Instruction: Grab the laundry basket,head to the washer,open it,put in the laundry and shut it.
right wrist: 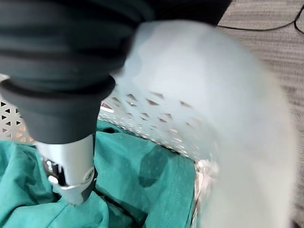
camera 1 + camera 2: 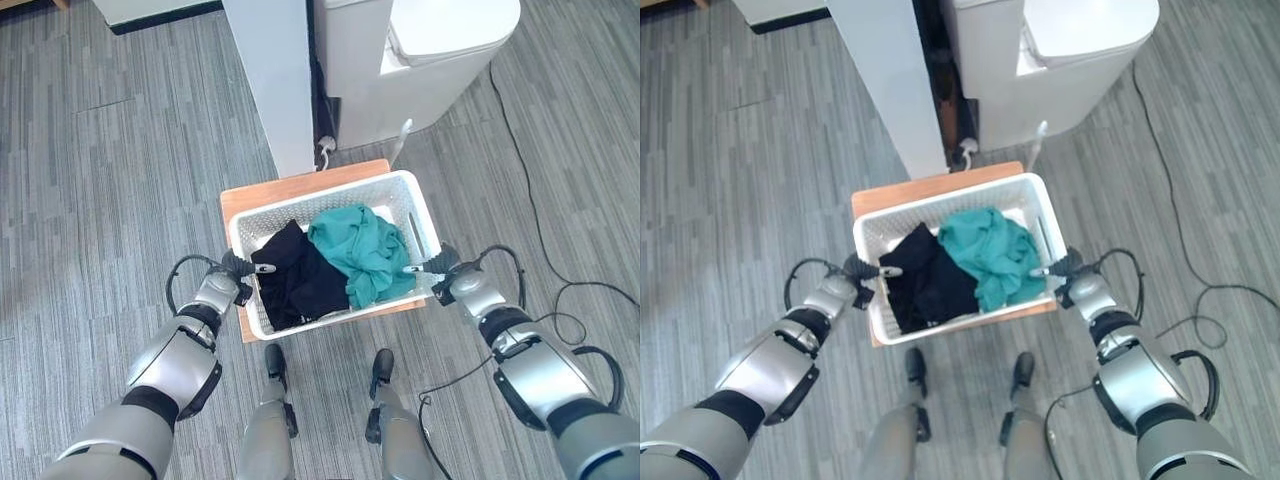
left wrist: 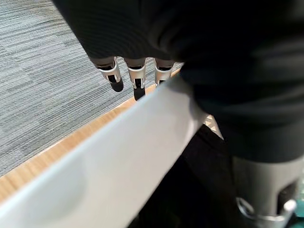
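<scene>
The white laundry basket (image 2: 340,200) rests on a small wooden table (image 2: 300,185). Inside lie a black garment (image 2: 295,275) and a teal garment (image 2: 365,250). My left hand (image 2: 232,266) is at the basket's left rim (image 3: 118,152), with its fingers (image 3: 137,80) down the outside wall and its thumb (image 3: 266,190) inside, straddling the rim. At the right rim (image 1: 237,118) my right hand (image 2: 447,272) has its thumb (image 1: 71,166) over the edge, against the teal garment (image 1: 142,175). The white washer (image 2: 440,60), lid closed, stands just beyond the table.
A white upright panel (image 2: 270,80) stands left of the washer, close behind the table. Grey plank floor (image 2: 100,200) spreads to both sides.
</scene>
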`<state>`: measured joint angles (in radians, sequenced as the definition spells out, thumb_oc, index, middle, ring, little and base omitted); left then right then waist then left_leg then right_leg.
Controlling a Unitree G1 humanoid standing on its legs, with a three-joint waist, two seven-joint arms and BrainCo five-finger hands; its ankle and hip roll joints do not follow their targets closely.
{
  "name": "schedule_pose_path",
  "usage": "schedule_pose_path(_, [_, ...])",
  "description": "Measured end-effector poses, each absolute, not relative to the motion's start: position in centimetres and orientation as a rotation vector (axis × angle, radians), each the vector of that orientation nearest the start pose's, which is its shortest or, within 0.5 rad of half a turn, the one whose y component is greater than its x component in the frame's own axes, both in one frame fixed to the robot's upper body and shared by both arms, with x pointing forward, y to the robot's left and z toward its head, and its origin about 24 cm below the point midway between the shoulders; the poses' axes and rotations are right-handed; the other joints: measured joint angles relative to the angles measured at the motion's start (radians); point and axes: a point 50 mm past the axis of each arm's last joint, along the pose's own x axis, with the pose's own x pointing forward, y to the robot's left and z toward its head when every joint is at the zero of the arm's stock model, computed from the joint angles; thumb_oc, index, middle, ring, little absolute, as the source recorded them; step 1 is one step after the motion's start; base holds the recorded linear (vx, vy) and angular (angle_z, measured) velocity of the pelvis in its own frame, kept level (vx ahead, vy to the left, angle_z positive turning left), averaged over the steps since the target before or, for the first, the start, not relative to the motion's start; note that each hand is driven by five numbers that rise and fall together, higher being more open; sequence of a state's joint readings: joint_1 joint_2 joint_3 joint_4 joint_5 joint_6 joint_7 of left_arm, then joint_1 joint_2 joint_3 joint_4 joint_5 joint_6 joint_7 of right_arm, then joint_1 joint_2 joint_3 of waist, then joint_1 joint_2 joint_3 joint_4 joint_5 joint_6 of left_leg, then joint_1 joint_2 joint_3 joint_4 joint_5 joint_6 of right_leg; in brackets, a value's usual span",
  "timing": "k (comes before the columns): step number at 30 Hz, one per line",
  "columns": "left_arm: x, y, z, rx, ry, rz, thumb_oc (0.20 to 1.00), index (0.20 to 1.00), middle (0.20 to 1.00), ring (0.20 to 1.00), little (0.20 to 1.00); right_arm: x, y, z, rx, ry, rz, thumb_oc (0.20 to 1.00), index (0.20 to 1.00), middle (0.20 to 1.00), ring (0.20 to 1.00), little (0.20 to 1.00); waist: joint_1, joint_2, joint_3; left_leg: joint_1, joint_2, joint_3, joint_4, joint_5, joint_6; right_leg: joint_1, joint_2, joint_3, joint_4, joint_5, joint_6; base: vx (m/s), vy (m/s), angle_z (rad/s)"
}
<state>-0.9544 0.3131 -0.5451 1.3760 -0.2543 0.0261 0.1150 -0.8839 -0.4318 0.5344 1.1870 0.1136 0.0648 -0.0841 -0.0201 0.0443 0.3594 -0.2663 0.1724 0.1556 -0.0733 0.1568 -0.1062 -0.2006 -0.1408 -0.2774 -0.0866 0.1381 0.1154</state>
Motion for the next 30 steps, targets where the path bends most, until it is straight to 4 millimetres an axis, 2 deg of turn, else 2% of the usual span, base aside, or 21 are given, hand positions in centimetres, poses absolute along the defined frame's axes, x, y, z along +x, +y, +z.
schedule_pose_path(4, [38.4, 19.8, 5.2, 0.577, 0.431, 0.056, 1.000, 1.000, 1.000, 1.000, 1.000, 38.2, -21.9, 6.3, -0.701, 0.382, -0.029, 1.000, 1.000, 1.000, 1.000, 1.000, -0.002, -0.003, 0.001, -0.013, 0.001, -0.004, 0.002, 0.002, -0.001, -0.010, 0.001, -0.003, 0.000, 0.000, -0.001, 0.00, -0.002, 0.02])
schedule_pose_path(5, [38.5, 20.0, 5.5, 0.583, 0.427, 0.061, 0.567, 0.567, 0.567, 0.567, 0.567, 38.2, -21.8, 6.3, -0.690, 0.379, -0.029, 1.000, 1.000, 1.000, 1.000, 1.000, -0.001, -0.007, 0.004, -0.014, 0.003, -0.004, 0.002, 0.002, -0.002, -0.010, 0.003, -0.003, 0.000, 0.003, -0.002, 0.00, 0.000, 0.00])
schedule_pose_path(6, [38.6, 20.0, 5.6, 0.584, 0.423, 0.063, 0.567, 0.567, 0.567, 0.567, 0.567, 38.3, -21.8, 6.4, -0.687, 0.378, -0.029, 1.000, 1.000, 1.000, 1.000, 1.000, -0.001, -0.009, 0.005, -0.014, 0.003, -0.005, 0.002, 0.002, -0.002, -0.010, 0.003, -0.004, 0.000, 0.004, -0.002, 0.00, 0.000, 0.00])
schedule_pose_path(7, [38.6, 20.1, 5.8, 0.585, 0.420, 0.067, 0.376, 0.376, 0.376, 0.376, 0.376, 38.3, -21.7, 6.4, -0.679, 0.375, -0.029, 1.000, 1.000, 1.000, 1.000, 1.000, -0.001, -0.011, 0.005, -0.015, 0.003, -0.005, 0.002, 0.002, -0.002, -0.012, 0.003, -0.004, 0.000, 0.004, -0.002, 0.00, 0.000, 0.00])
schedule_pose_path(8, [38.7, 20.2, 6.0, 0.586, 0.415, 0.069, 0.200, 0.200, 0.200, 0.200, 0.200, 38.4, -21.6, 6.5, -0.669, 0.374, -0.030, 0.831, 0.831, 0.831, 0.831, 0.831, -0.001, -0.012, 0.005, -0.017, 0.003, -0.005, 0.001, 0.002, -0.002, -0.014, 0.003, -0.004, 0.000, 0.004, -0.002, 0.00, 0.000, 0.00])
schedule_pose_path(9, [38.8, 20.3, 6.2, 0.587, 0.412, 0.072, 0.200, 0.200, 0.200, 0.200, 0.200, 38.4, -21.5, 6.5, -0.665, 0.372, -0.029, 0.200, 0.200, 0.200, 0.200, 0.200, -0.001, -0.013, 0.005, -0.017, 0.003, -0.004, 0.001, 0.002, -0.002, -0.014, 0.003, -0.004, 0.000, 0.004, -0.002, 0.00, 0.000, 0.00])
schedule_pose_path(14, [39.3, 20.7, 7.5, 0.638, 0.370, 0.106, 0.200, 0.200, 0.200, 0.200, 0.200, 38.7, -20.9, 7.2, -0.644, 0.332, -0.022, 0.200, 0.200, 0.200, 0.200, 0.200, -0.001, -0.028, 0.004, -0.039, 0.004, -0.007, 0.001, 0.004, -0.003, -0.034, 0.005, -0.007, 0.000, 0.005, -0.003, 0.00, 0.000, 0.00])
schedule_pose_path(22, [39.4, 21.3, 8.3, 0.771, 0.311, 0.082, 0.200, 0.200, 0.200, 0.200, 0.200, 38.4, -20.6, 7.7, -0.644, 0.262, -0.022, 0.200, 0.200, 0.200, 0.200, 0.200, 0.001, -0.035, 0.003, -0.047, 0.002, -0.009, -0.001, 0.004, -0.003, -0.041, 0.003, -0.009, 0.000, 0.006, -0.003, 0.00, 0.000, 0.00])
schedule_pose_path(27, [38.6, 21.4, 6.8, 0.783, 0.328, 0.056, 0.200, 0.200, 0.200, 0.200, 0.200, 37.1, -21.0, 6.5, -0.630, 0.252, -0.020, 0.200, 0.200, 0.200, 0.200, 0.200, 0.000, -0.036, 0.003, -0.015, 0.000, -0.008, -0.010, 0.004, -0.003, -0.012, 0.000, -0.012, 0.001, 0.007, -0.003, 0.02, -0.005, 0.00])
schedule_pose_path(30, [37.2, 20.4, 4.1, 0.774, 0.364, -0.012, 0.200, 0.200, 0.200, 0.200, 0.200, 35.7, -22.3, 5.2, -0.606, 0.281, -0.045, 0.200, 0.200, 0.200, 0.200, 0.200, 0.001, -0.038, 0.002, 0.029, -0.003, -0.012, -0.017, 0.000, 0.001, 0.033, -0.002, -0.020, 0.000, -0.001, 0.001, 0.09, -0.023, 0.06])
